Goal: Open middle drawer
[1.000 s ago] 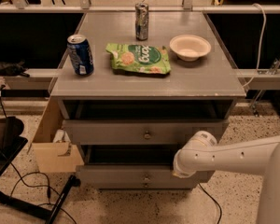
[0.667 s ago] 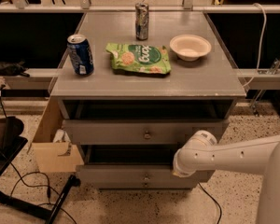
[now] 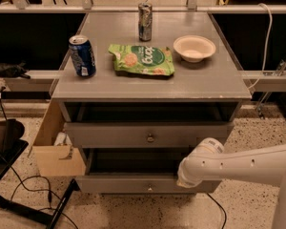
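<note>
Camera view shows little moved lately: gripper (image 3: 185, 176) stays low right by the bottom drawer (image 3: 114, 185), open or closed I cannot tell, middle drawer (image 3: 109, 135) untouched.

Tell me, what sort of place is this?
Likely a robot testing lab: a grey drawer cabinet staged with soda can and chip bag, floor cables, a white robot arm, its claw hidden behind it low by the cabinet.

Speckled terrazzo floor (image 3: 263, 128), black cables (image 3: 24, 180) trailing across it at left. Grey counter (image 3: 214, 80), dark recesses beside it, pale rail (image 3: 33, 80) to either side. Cardboard box (image 3: 59, 161) lower left. Dim warm light. Hand hidden behind white arm (image 3: 238, 165), low right.
</note>
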You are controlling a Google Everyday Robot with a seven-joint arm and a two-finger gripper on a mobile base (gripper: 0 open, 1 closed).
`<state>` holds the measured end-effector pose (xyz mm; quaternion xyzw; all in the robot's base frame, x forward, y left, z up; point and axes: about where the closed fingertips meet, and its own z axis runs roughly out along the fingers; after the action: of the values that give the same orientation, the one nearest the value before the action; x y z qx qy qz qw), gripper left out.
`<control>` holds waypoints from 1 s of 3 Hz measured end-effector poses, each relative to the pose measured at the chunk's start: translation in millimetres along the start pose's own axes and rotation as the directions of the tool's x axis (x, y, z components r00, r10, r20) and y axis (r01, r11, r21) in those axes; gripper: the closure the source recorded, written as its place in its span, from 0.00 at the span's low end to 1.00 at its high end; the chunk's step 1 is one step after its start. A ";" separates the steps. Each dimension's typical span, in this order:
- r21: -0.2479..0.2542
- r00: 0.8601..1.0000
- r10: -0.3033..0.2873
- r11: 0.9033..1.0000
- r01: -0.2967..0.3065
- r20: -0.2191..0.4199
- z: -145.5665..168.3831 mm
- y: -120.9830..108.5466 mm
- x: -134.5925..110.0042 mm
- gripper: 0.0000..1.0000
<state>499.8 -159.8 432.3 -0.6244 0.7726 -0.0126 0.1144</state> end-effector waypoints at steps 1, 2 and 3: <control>-0.043 1.000 -0.008 0.999 0.008 0.001 -0.4 25.8 7.5 1.00; -0.043 1.000 -0.008 0.999 0.008 0.001 -5.3 25.0 6.7 1.00; -0.073 1.000 -0.013 0.997 0.013 -0.001 -6.1 43.9 12.8 1.00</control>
<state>453.9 -163.3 429.1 -0.6332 0.7685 0.0146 0.0908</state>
